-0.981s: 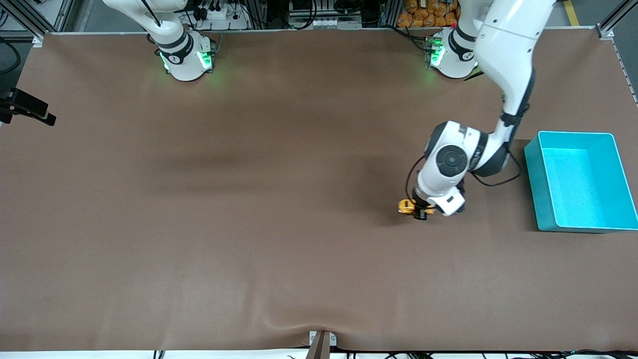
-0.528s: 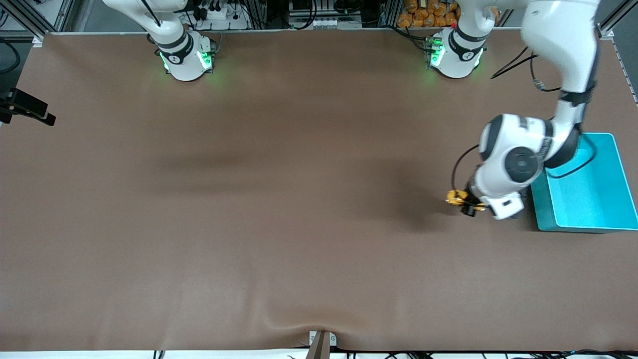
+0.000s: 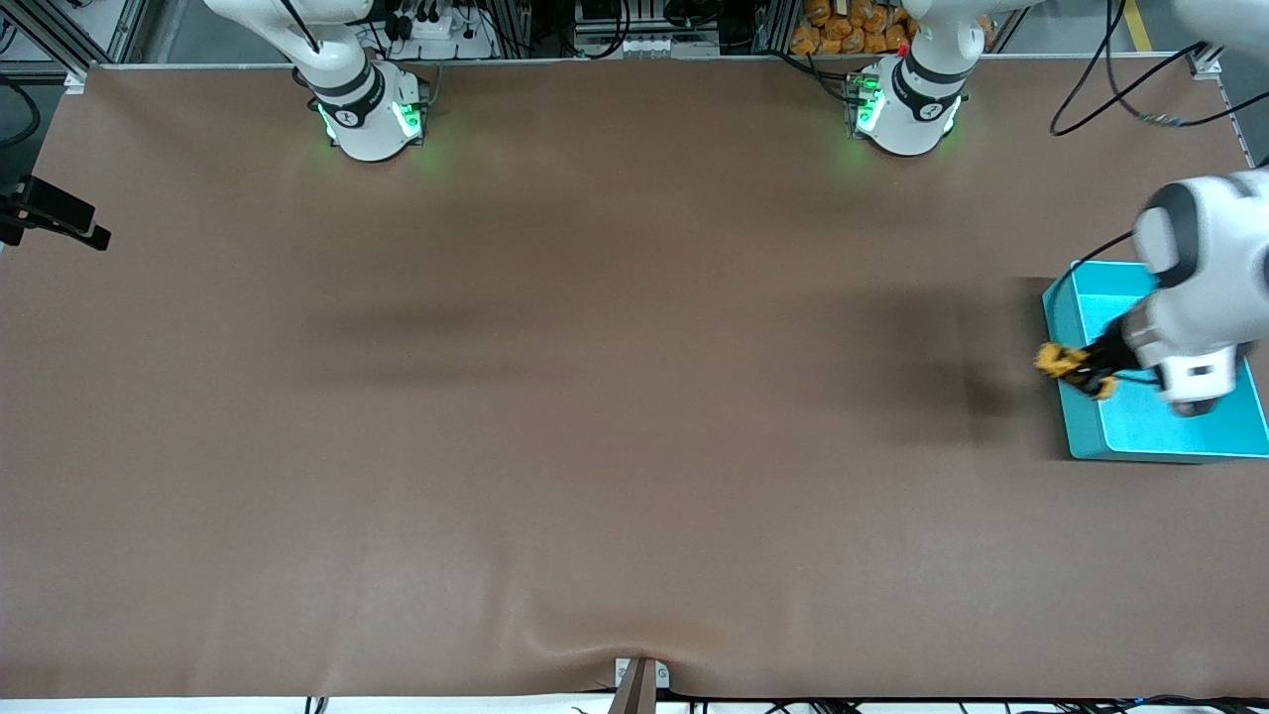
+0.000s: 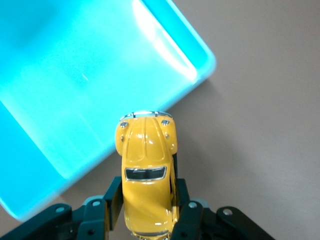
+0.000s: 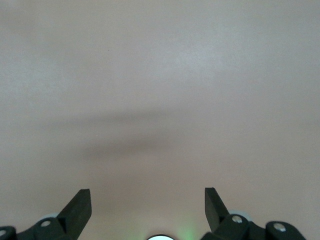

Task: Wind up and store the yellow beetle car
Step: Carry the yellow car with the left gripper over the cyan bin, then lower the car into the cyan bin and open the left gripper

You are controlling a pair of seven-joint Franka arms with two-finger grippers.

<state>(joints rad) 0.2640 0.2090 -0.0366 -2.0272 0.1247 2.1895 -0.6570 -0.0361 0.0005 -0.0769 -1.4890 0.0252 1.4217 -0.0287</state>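
A rectangular turquoise plastic bin (image 3: 1081,416) is sitting on the brown-covered bench (image 3: 595,397) at the left arm's end, and the part of its floor that is showing is lying bare. The left end effector (image 3: 1089,375) is hanging in the air over the bin's wall that faces the right arm's end of the bench, and it is gripping the small glossy yellow beetle-shaped toy car (image 3: 1061,361) tightly between its two fingers. The car is sticking out past that wall, partly over the bin's edge and partly over the bench.

The front view is showing the car only as a small yellow blob, and the white wrist of the left arm is covering a good part of the bin. The left wrist view is showing far more: the car (image 4: 147,172) is being held by its sides by the dark fingers (image 4: 114,200), its rounded bonnet pointing away from the end effector (image 4: 149,212), with a dark windscreen, a chrome bumper strip and two small headlamps. Its nose is lying over the bin's rim (image 4: 202,75).

The right end effector (image 5: 148,205) is appearing in the right wrist view and at the left edge of the front view, waiting over bare bench with its fingers spread wide and holding nothing.
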